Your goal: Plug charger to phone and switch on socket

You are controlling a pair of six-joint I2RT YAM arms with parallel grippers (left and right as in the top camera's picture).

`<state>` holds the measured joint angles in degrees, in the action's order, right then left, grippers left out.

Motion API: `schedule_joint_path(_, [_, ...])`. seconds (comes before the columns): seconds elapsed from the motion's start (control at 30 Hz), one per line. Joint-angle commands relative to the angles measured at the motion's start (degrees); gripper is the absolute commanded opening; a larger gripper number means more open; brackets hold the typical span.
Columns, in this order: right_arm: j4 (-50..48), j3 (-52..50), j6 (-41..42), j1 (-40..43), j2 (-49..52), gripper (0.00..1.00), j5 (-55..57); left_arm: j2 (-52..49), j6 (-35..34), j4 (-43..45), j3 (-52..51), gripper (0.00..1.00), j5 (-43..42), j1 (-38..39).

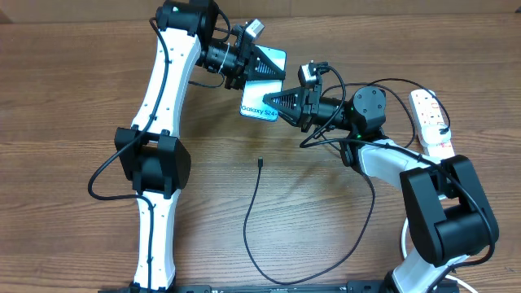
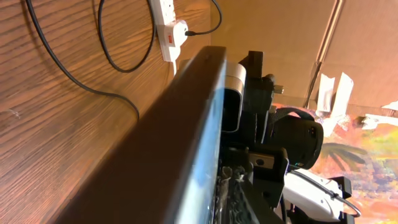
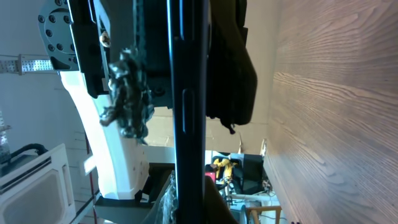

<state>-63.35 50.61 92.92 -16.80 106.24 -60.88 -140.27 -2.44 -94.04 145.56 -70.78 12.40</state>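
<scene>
The phone, its light blue screen reading "Galaxy S24+", is held tilted above the table at the back centre. My left gripper is closing on its upper part and my right gripper is shut on its lower right edge. The left wrist view shows the phone edge-on between my fingers. The right wrist view shows it as a black vertical bar between the jaws. The charger lies looped on the table, with its free connector below the phone and touching nothing. The white socket lies at the right.
The socket also shows in the left wrist view with a white plug in it and black cable curving over the wood. A cardboard wall stands behind the table. The right arm's base sits at the front right.
</scene>
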Motion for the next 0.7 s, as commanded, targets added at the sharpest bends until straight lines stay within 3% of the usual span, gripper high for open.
schedule_joint_path(0.0, [1.75, 0.48, 0.07, -0.44, -0.46, 0.04, -2.21, 1.25, 0.76, -0.02, 0.72, 0.20, -3.61, 1.09])
schedule_joint_path(0.1, [2.27, 0.46, 0.07, -0.44, -0.46, 0.04, -2.21, 1.25, 0.74, -0.04, 0.72, 0.04, -3.61, 0.98])
schedule_joint_path(0.23, [2.27, 0.48, 0.07, -0.44, -0.46, 0.05, -2.16, 1.25, 0.74, -0.15, 0.72, 0.04, -3.61, 1.01])
schedule_joint_path(0.27, [2.27, 0.48, 0.07, -0.37, -0.46, 0.11, -2.19, 1.25, 0.74, -0.20, 0.72, 0.04, -3.61, 1.01])
schedule_joint_path(0.3, [2.29, 0.46, -0.24, -0.22, -0.46, 0.34, -2.21, 1.25, 0.74, -0.20, 0.72, 0.04, -3.58, 0.96])
schedule_joint_path(0.33, [2.38, 0.46, -1.88, 0.04, -0.46, 0.75, -2.36, 1.25, 0.74, -0.20, 0.72, 0.04, -3.58, 0.74])
schedule_joint_path(0.37, [2.43, 0.48, -2.80, 0.22, -0.46, 0.84, -2.69, 1.25, 0.74, -0.20, 0.72, 0.04, -3.54, 0.57])
schedule_joint_path(0.5, [4.55, 0.46, -6.60, 1.22, -0.46, 0.96, -4.39, 1.25, 0.72, -0.13, 0.72, 0.04, 1.88, -0.33])
schedule_joint_path(0.67, [13.62, 0.46, -15.32, 3.65, -0.46, 1.00, -6.45, 1.25, -1.73, -1.07, 0.72, 0.04, 22.86, -0.81])
